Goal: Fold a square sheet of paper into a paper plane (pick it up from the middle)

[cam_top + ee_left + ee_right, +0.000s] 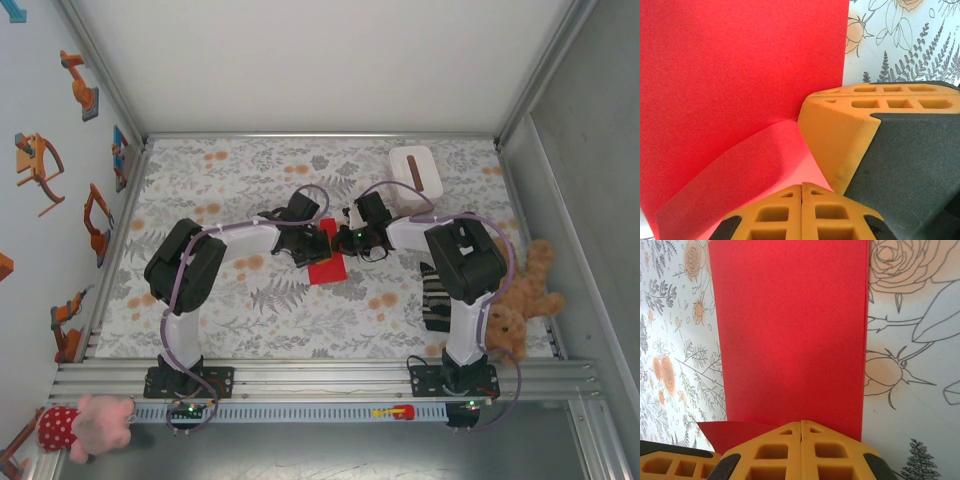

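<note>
Mid-fold: the square sheet of paper (328,268) lies at the centre of the table (250,180), already doubled into a narrower strip, with one layer curling up off the layer beneath in the left wrist view. Left tool (801,200) has its jaws pressed together with no gap, and so does the right tool (801,432); both tips sit over the middle of the red paper, and I can't tell if an edge is nipped between them. To do this step well, as I judge it: pin the paper flat with one tool, sweep the other along the fold so the crease sets sharp, line up the edges before pressing, and don't drag the sheet across the cloth. Pose: both arms have elbows out and forearms angled inward, wrists pitched down, with the tools just beside each other over the paper.
</note>
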You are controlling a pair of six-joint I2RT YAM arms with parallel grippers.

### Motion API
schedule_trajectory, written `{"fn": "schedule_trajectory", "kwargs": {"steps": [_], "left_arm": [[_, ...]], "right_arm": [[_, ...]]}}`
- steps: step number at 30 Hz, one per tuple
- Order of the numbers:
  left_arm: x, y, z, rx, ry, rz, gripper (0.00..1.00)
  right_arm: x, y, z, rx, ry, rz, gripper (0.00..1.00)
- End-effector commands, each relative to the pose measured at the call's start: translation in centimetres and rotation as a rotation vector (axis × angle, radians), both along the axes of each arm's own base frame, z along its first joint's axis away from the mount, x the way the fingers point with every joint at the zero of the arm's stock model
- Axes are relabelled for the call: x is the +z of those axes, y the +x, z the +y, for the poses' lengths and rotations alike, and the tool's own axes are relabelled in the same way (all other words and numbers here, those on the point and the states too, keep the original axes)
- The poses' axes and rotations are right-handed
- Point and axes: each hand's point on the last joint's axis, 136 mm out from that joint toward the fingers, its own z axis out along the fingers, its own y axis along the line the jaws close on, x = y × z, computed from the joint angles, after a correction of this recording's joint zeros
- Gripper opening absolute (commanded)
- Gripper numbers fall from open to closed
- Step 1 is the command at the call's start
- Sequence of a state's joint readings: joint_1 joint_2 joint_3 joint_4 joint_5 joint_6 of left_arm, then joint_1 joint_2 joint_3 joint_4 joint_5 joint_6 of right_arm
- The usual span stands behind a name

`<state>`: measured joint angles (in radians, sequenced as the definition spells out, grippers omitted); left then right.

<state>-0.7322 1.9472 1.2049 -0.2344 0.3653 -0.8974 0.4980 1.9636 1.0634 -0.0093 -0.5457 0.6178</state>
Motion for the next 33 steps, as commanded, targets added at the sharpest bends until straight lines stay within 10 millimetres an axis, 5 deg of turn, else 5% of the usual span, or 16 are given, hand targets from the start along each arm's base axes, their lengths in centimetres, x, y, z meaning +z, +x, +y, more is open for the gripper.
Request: {"fn": "schedule_trajectory", "kwargs": {"steps": [1, 9, 21, 33], "left_arm": [[-1.2, 0.0, -0.1, -0.013, 0.005, 0.02, 0.02], [-2.9, -0.7, 0.7, -0.012, 0.038, 0.051, 0.02], [-4.2, -6.2, 4.8, -0.088, 0.092, 0.113, 0.07], [-4.8, -10.1, 8.7, -0.149, 0.198, 0.137, 0.08]], "right_arm": [[-4.2, -1.8, -2.1, -0.039, -0.106, 0.111, 0.0], [-4.8, -2.0, -2.4, -0.047, -0.125, 0.126, 0.0], [-7.5, -3.8, -4.8, -0.065, -0.218, 0.225, 0.0], [-7.7, -3.7, -4.9, -0.07, -0.221, 0.235, 0.0]]}}
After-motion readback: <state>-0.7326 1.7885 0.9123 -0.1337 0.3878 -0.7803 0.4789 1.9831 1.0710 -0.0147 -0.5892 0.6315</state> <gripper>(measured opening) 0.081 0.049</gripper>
